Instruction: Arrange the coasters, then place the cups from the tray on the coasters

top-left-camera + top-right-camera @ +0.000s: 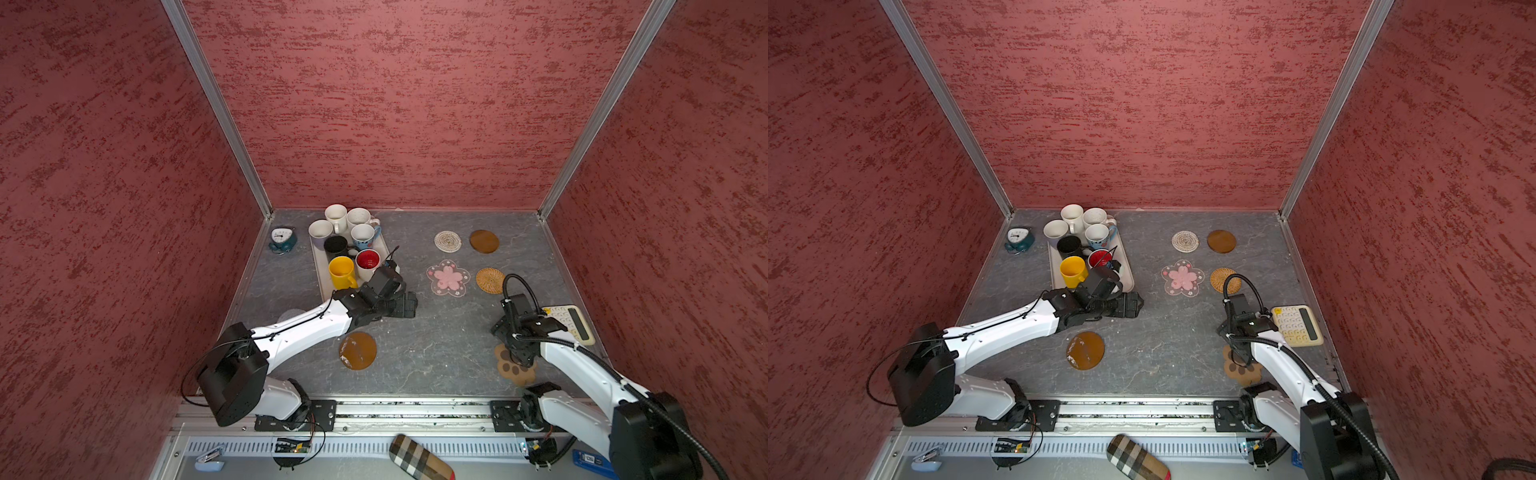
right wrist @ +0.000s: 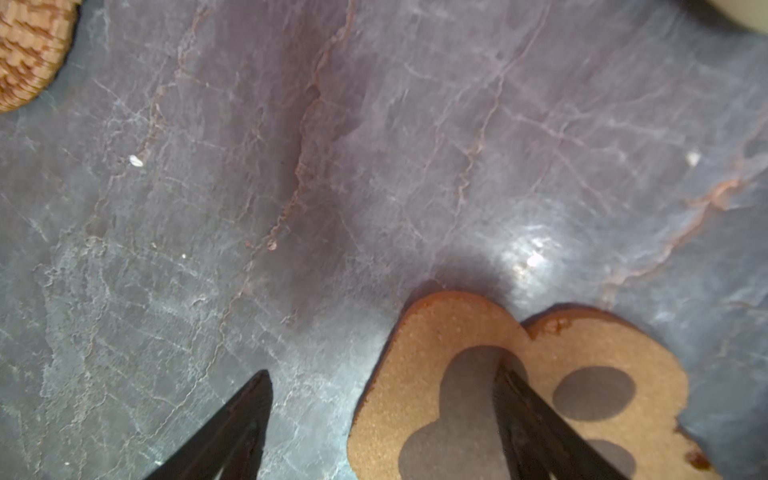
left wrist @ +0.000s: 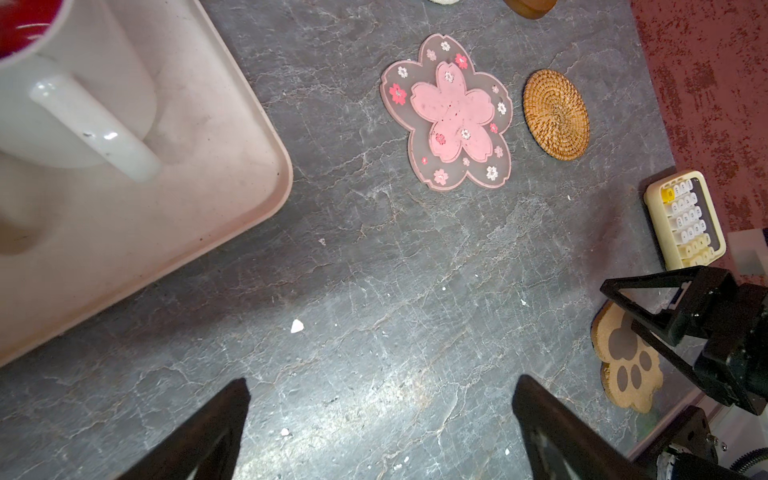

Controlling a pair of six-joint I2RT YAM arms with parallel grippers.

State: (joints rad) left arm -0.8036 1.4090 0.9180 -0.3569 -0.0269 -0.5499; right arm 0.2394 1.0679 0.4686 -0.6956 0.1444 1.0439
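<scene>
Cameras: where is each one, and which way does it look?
Both top views: high overhead, looking down on the tray; both arms show.
Left wrist: on the left arm, facing the pink flower coaster; open left gripper shows.
Right wrist: on the right arm, just above the paw-print coaster; open right gripper shows.
Shared: both wrists see the paw-print coaster.

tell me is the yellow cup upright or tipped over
Upright. In a top view the yellow cup shows its open mouth facing up, standing on the tray.

Brown cork paw-print coaster [image 1: 514, 370], part hidden under right arm [image 1: 573, 365]; white red-lined mug [image 3: 83, 62], cropped at view's edge.
</scene>
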